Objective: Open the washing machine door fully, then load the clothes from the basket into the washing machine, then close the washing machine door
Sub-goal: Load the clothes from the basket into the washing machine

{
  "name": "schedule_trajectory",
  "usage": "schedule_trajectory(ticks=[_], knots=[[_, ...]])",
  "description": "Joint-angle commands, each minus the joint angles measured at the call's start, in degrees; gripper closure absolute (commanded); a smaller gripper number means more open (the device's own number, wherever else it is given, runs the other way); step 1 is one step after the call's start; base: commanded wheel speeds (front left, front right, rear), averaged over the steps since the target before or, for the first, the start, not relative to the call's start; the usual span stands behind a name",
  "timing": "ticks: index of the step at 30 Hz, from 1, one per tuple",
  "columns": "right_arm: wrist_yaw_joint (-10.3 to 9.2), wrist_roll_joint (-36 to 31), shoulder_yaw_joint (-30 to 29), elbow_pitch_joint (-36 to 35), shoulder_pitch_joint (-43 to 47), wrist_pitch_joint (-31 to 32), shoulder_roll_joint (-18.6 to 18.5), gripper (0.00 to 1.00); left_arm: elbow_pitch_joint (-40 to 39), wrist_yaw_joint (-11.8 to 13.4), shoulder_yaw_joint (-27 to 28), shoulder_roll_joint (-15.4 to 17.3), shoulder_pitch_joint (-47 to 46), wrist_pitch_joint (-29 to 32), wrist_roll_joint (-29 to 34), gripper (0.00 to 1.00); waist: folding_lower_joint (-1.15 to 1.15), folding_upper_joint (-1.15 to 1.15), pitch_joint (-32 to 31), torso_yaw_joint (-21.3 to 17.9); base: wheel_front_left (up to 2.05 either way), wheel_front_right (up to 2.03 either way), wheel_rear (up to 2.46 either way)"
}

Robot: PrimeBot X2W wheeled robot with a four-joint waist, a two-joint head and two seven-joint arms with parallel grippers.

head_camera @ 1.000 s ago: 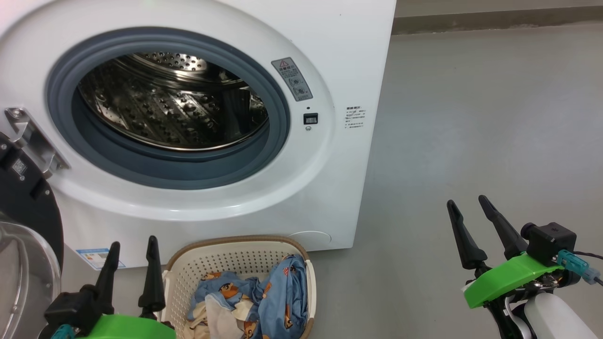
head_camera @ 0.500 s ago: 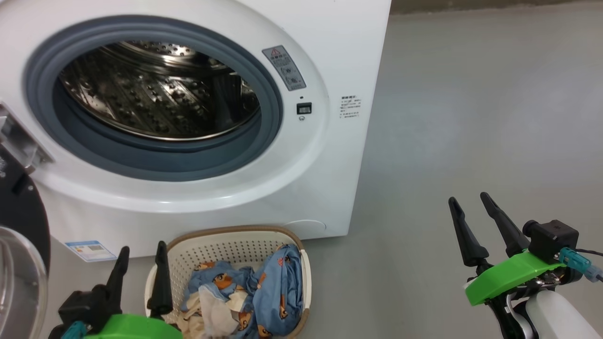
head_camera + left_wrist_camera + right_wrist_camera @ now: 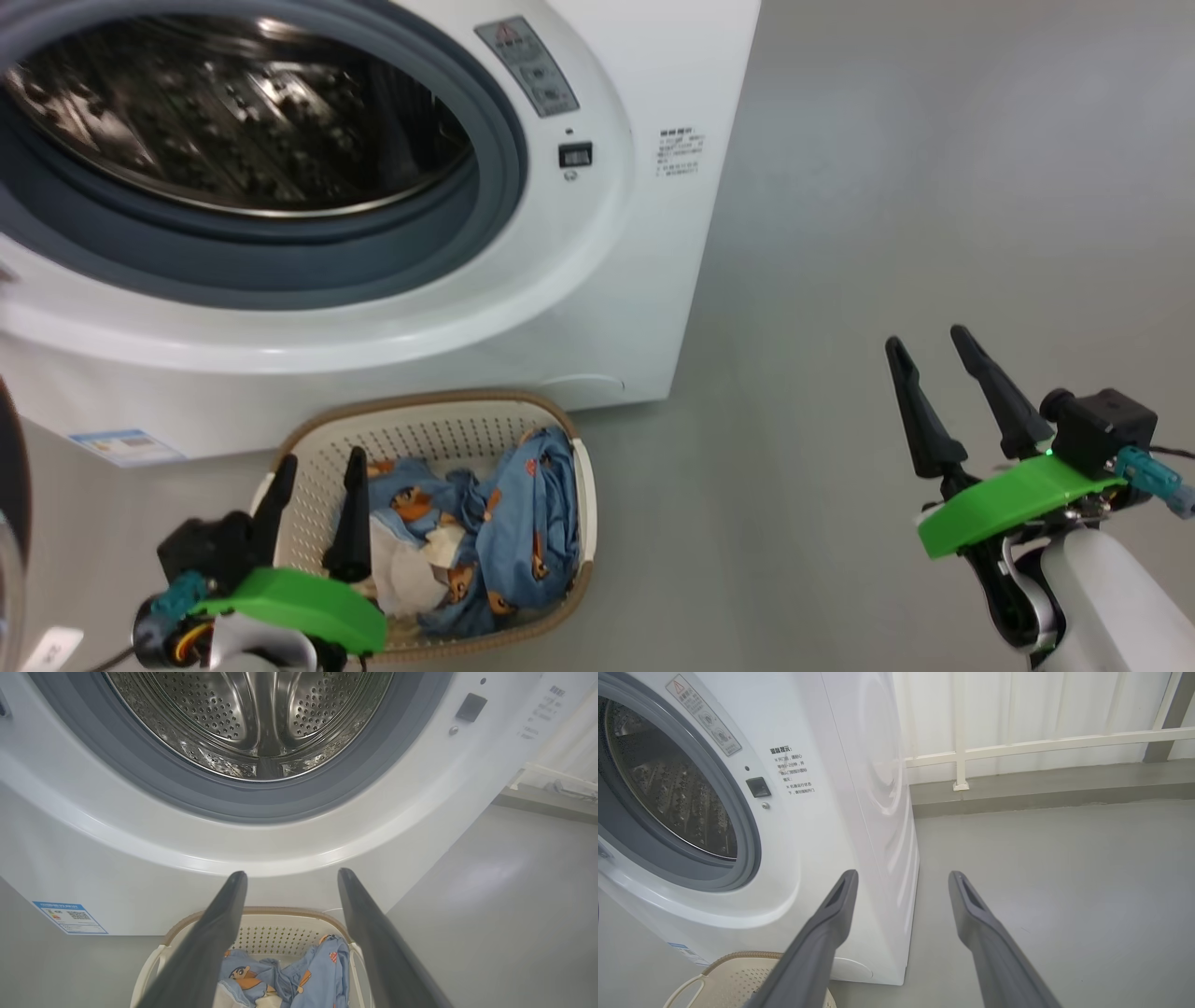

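The white washing machine [image 3: 597, 280] stands with its steel drum [image 3: 233, 112] uncovered. A dark sliver of the washing machine door [image 3: 11, 467] shows at the far left edge. On the floor in front sits the cream basket [image 3: 439, 434] holding the blue bear-print clothes [image 3: 509, 504]. My left gripper [image 3: 319, 459] hangs open above the basket's near-left part, nothing between its fingers; its wrist view looks past the open left gripper [image 3: 292, 873] onto the clothes [image 3: 317, 970] and the basket [image 3: 280, 911]. Off to the right, my right gripper [image 3: 927, 338] is open over bare floor.
Grey floor [image 3: 887, 187] stretches to the right of the machine. A blue energy label [image 3: 121, 446] is stuck low on the machine's front. In the right wrist view a white railing [image 3: 1017, 746] and a low kerb run behind the machine [image 3: 859, 788].
The head camera has tipped down and turned, shifting the whole picture. My left gripper has come from beside the basket's left edge to above its near-left part. The right gripper has barely moved.
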Motion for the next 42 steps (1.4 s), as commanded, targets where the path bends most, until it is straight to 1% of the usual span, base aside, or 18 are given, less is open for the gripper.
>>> schedule_trajectory(ticks=[1, 2, 3, 10, 15, 17, 18, 22, 26, 30, 32, 37, 42], knots=[[0.26, -0.89, 0.76, -1.51, -1.45, -0.70, -0.44, 0.00, -0.10, -0.32, 1.51, 0.99, -2.57, 0.27, -0.14, 0.00, 0.00, 0.00, 3.08, -1.06, 0.00, 0.00, 0.00], [0.26, -0.92, 0.75, -1.62, -1.74, -0.70, -0.27, 0.00, 0.99, -0.70, 1.31, 0.94, -3.36, 0.46, -0.20, 0.00, 0.00, 0.00, 3.89, -1.25, 0.00, 0.00, 0.00], [0.26, -0.94, 0.78, -1.81, -2.32, -0.70, 0.15, 0.00, 3.55, -1.63, 1.03, 0.92, -5.06, 0.82, -0.44, 0.00, 0.00, 0.00, 5.51, -1.68, 0.00, 0.00, 0.00], [0.26, -1.06, 0.97, -2.77, -4.81, -0.70, 1.29, 0.00, 12.42, -5.25, -1.67, -0.24, -11.56, 2.54, -0.46, 0.00, 0.00, 0.00, 11.31, -3.22, 0.00, 0.00, 0.00], [0.26, -1.28, 0.86, -3.60, -6.79, -0.70, 1.59, 0.00, 19.66, -6.84, -4.20, -1.14, -16.42, 3.22, 0.35, 0.00, 0.00, 0.00, 15.15, -4.59, 0.00, 0.00, 0.00], [0.26, -1.37, 0.71, -3.92, -7.48, -0.70, 1.74, 0.00, 22.62, -7.44, -4.66, -1.69, -18.22, 3.51, -0.28, 0.00, 0.00, 0.00, 16.67, -5.19, 0.00, 0.00, 0.00], [0.26, -1.37, 0.71, -3.92, -7.48, -0.70, 1.74, 0.00, 22.62, -7.44, -4.66, -1.69, -18.22, 3.51, -0.28, 0.00, 0.00, 0.00, 16.67, -5.19, 0.00, 0.00, 0.00], [0.26, -1.41, -0.31, -4.78, -8.65, -0.70, 2.55, 0.00, 28.30, -8.21, -6.43, -2.34, -21.63, 4.74, -1.08, 0.00, 0.00, 0.00, 19.68, -6.49, 0.00, 0.00, 0.00], [0.26, -1.54, -0.66, -5.77, -9.80, -0.70, 3.62, 0.00, 32.88, -8.44, -8.75, -1.97, -24.65, 5.35, -0.92, 0.00, 0.00, 0.00, 22.48, -8.25, 0.00, 0.00, 0.00], [0.26, -1.58, -0.79, -6.54, -10.68, -0.70, 4.70, 0.00, 35.46, -8.49, -12.01, -1.26, -27.40, 6.51, -1.05, 0.00, 0.00, 0.00, 25.57, -9.87, 0.00, 0.00, 0.00], [0.26, -1.57, -0.81, -6.78, -11.04, -0.70, 5.19, 0.00, 35.85, -8.49, -13.16, -1.09, -28.32, 7.57, -2.65, 0.00, 0.00, 0.00, 27.05, -10.60, 0.00, 0.00, 0.00], [0.26, -1.51, -1.09, -7.55, -11.78, -0.70, 6.17, 0.00, 37.56, -8.50, -16.18, 1.16, -31.13, 9.06, -4.32, 0.00, 0.00, 0.00, 30.48, -12.32, 0.00, 0.00, 0.00], [0.26, -1.39, -0.91, -8.18, -12.32, -0.70, 7.10, 0.00, 39.75, -8.51, -18.58, 2.58, -34.35, 10.65, -4.99, 0.00, 0.00, 0.00, 33.75, -14.03, 0.00, 0.00, 0.00]])
